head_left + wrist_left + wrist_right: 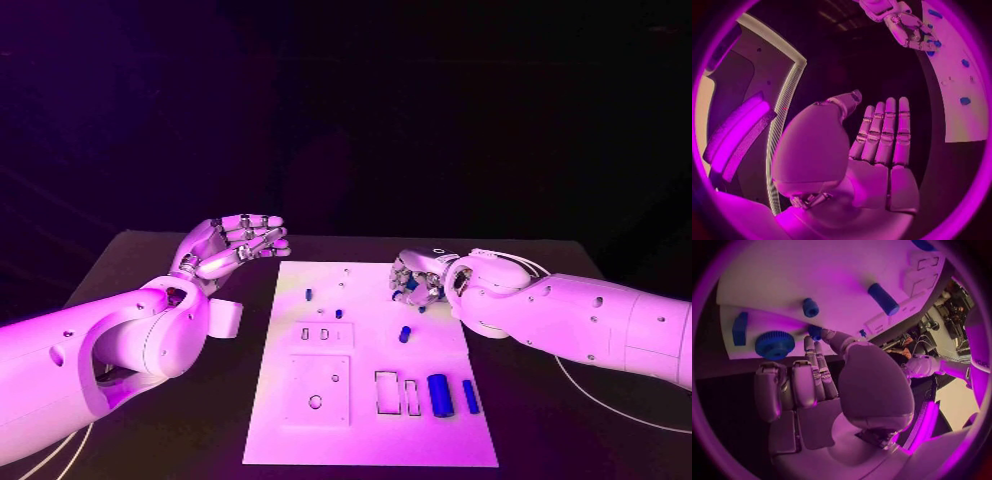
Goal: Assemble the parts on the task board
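White rectangular task board point(368, 430), centre of black table point(173, 250): bears raised white blocks with cut-outs at its near half. Loose on it: two blue cylindrical pegs point(441, 395) lying side by side near the near right corner, beside two empty rectangular slots; one small blue peg point(405, 334) lying mid-board; small blue studs point(309, 294) standing toward the far left. Blue toothed wheel point(774, 344): near the board's far right edge, just beside the right hand's fingertips. Right hand point(415, 280): at that far right edge, fingers curled down over blue pieces; whether it grips one, cannot tell. Left hand point(235, 247): off the board's far left corner, raised, palm up, fingers close together, holding nothing. Progress, as judged: early; most pegs unseated, slots and holes unfilled.
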`<state>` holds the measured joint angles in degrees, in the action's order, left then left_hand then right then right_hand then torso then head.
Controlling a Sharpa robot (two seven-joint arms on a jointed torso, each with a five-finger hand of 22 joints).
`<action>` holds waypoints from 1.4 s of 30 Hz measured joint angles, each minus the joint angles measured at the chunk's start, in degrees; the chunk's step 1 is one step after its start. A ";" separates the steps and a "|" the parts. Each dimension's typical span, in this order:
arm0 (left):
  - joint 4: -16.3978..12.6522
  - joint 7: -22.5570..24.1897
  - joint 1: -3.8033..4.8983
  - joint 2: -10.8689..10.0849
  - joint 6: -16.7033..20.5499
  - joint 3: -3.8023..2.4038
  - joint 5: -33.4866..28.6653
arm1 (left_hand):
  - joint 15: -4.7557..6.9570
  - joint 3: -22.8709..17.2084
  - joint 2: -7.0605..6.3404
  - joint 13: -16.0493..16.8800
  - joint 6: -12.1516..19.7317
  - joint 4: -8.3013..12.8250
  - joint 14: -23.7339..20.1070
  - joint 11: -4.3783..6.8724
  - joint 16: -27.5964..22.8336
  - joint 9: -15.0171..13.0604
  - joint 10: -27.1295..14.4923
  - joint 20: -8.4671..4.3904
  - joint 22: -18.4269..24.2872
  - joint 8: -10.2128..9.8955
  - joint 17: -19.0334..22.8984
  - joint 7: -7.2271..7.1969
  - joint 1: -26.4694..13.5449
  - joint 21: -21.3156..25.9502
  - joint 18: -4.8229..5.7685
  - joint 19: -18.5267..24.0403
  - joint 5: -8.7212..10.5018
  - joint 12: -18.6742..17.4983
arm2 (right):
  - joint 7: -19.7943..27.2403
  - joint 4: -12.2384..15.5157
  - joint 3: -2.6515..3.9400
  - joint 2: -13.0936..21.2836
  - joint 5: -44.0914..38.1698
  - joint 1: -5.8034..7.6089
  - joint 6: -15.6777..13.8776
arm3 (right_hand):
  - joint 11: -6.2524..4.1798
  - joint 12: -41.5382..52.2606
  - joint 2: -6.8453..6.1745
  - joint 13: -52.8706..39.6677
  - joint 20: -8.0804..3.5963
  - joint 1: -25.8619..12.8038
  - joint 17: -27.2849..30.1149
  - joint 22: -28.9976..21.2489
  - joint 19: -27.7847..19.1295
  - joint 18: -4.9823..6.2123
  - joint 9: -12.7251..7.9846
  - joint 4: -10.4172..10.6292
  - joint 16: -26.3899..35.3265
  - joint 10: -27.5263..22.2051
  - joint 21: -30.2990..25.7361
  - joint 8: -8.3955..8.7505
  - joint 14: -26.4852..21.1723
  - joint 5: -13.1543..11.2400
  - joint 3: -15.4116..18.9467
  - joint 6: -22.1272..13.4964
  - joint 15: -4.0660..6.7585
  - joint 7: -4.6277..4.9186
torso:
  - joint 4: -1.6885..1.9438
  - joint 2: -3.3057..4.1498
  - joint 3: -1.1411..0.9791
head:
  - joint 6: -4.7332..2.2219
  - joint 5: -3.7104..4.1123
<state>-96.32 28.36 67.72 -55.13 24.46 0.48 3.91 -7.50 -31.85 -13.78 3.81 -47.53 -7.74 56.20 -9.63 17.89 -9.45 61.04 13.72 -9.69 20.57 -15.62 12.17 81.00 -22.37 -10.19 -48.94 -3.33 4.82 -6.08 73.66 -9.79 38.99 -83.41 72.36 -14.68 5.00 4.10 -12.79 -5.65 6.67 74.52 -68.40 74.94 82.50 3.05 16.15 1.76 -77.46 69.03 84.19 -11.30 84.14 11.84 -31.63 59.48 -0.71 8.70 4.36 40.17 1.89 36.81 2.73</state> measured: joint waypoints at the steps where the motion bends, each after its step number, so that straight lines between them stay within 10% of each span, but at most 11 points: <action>1: 0.01 -0.02 0.00 0.00 -0.03 0.00 -0.01 | 0.00 0.00 0.00 0.00 0.00 0.00 0.00 0.00 0.00 0.00 0.00 0.00 0.00 0.00 0.00 0.00 0.00 0.00 0.00 0.00 0.00 0.00 | -0.04 -0.05 0.01 -0.03 0.03 0.00 0.00 | -0.06 0.00 -0.02 0.00 0.00 -0.02 -0.06 0.00 0.00 0.00 0.11 0.03 0.00 0.32 0.00 -0.21 0.00 0.00 -0.26 0.00 0.00 0.00 | 0.00 0.03 0.00 | 0.01 0.00; 23: 0.04 -0.69 0.09 -0.15 -0.74 0.00 -0.18 | -0.20 0.15 0.30 0.00 0.00 0.15 -0.20 -0.21 -0.23 0.01 -0.21 -0.21 -0.14 -0.44 -0.18 0.00 -0.30 -0.48 0.00 -0.21 0.00 -0.35 | -1.43 -0.29 0.02 -0.38 -1.17 -0.04 -1.78 | -0.29 -0.10 0.58 0.01 -0.21 0.75 0.09 -0.02 0.20 0.00 1.40 -1.31 -0.59 1.08 0.45 -0.66 -0.21 -0.76 -2.97 0.70 0.21 -0.29 | 0.21 0.31 0.14 | -0.09 0.07; 42: 0.17 -1.01 0.11 -0.09 -1.14 0.00 -0.28 | -0.20 0.15 0.30 0.00 0.00 0.15 -0.20 -0.21 -0.23 0.06 -0.21 -0.21 -0.18 -0.43 -0.23 0.00 -0.30 -0.47 0.01 -0.21 0.00 -0.57 | -3.42 -0.44 0.05 -3.36 -3.65 0.01 -11.23 | 0.00 -0.32 0.87 -0.44 -0.50 1.82 0.14 -0.03 0.91 0.00 2.77 -3.42 -1.03 2.24 1.11 -1.55 -0.21 1.16 -5.40 1.09 0.20 -0.29 | 0.37 0.47 0.26 | -0.71 -0.12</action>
<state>-96.15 27.35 67.82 -55.21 23.32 0.48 3.63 -7.70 -31.70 -13.49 3.81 -47.53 -7.59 56.00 -9.84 17.66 -9.39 60.83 13.51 -9.87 20.14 -15.86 12.17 80.70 -22.85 -10.19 -49.15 -3.33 4.26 -9.50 73.22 -9.74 35.63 -87.05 72.37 -25.92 5.00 3.77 -11.92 -6.08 6.16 76.34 -68.26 74.91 83.41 3.05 18.93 -1.66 -78.50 71.27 85.31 -12.85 83.93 13.00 -37.03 60.57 -0.50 8.41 4.74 40.64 2.15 36.10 2.61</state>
